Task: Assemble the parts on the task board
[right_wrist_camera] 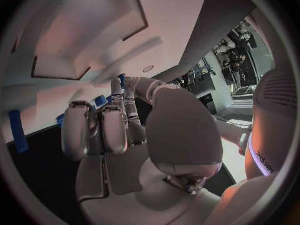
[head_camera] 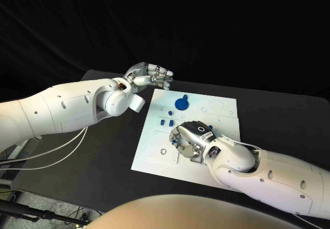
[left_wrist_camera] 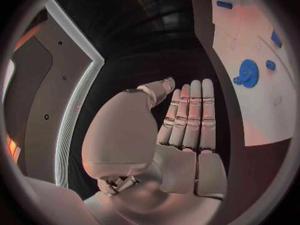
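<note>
Lying on black table [head_camera: 275,119], white task board [head_camera: 155,155]

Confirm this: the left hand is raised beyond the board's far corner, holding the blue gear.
Not quite. The left hand is raised beyond the board's far corner, but it holds nothing; its fingers are straight and bare in the left wrist view. The blue gear lies on the board.

White task board [head_camera: 155,157] flat on black table [head_camera: 103,157]. Blue gear [head_camera: 182,103] near far edge, small blue parts [head_camera: 163,122] mid-board. Right hand [head_camera: 191,138] lowered over board centre, fingers curled down. Left hand [head_camera: 148,76] raised off far-left corner, fingers bent, holding nothing.
</note>
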